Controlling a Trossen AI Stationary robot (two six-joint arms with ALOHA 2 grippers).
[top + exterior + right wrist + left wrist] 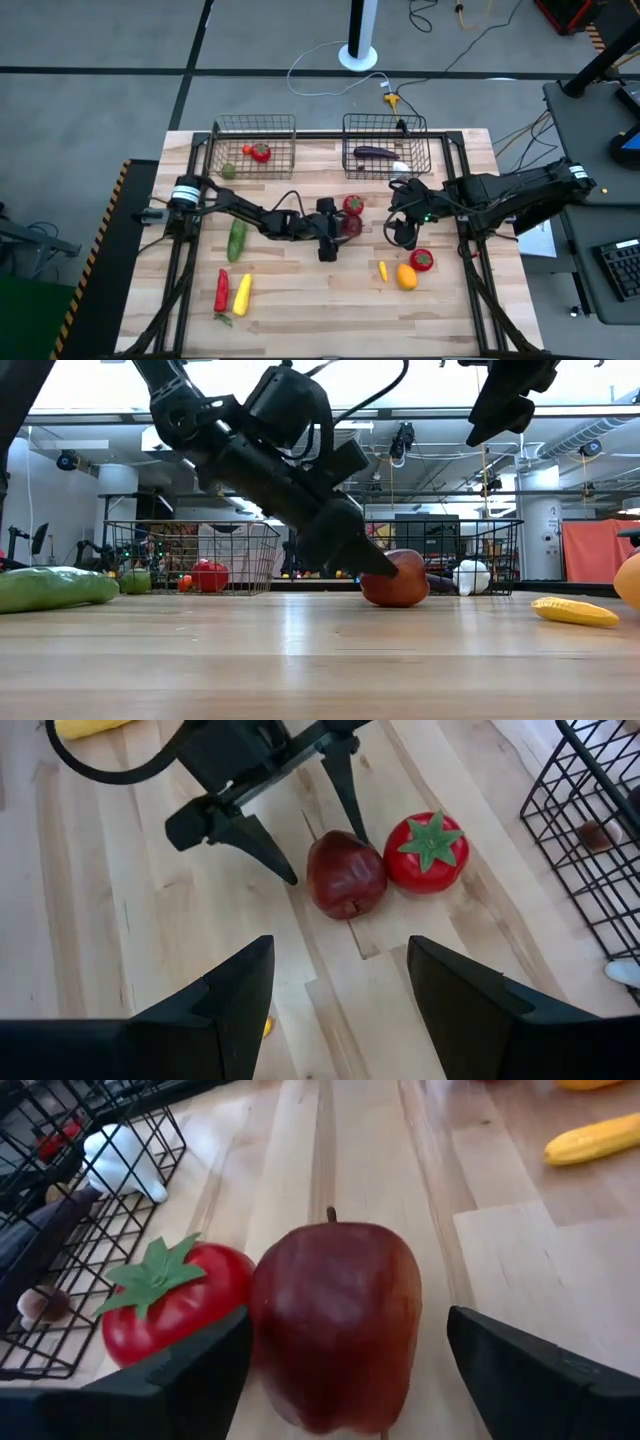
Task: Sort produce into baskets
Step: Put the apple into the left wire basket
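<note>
A dark-red apple [335,1320] rests on the table next to a red tomato [175,1305] with a green calyx, near the table's middle [350,226]. My left gripper [348,1320] is open and low at the table. Its two fingers stand on either side of the apple, one of them in the gap between apple and tomato [352,810]. My right gripper [340,1010] is open and empty. It hangs above the table to the right of the apple [405,228]. Two wire baskets stand at the far edge, the left basket [255,128] and the right basket [385,125]. My left gripper comes slanting down from the table's left, its fingers straddling the apple, which sits on the table. The finger [205,1370] on the tomato side lies right at the apple's side [262,1330]; I cannot tell whether it touches. The other finger [530,1370] stands clear.
The left basket holds a red tomato [261,153] and a green round piece [229,171]. The right basket holds a purple eggplant [373,152] and a white piece [400,168]. On the table lie a cucumber [236,240], a red pepper [221,290], a yellow piece [241,293], an orange [406,276] and a tomato [422,260].
</note>
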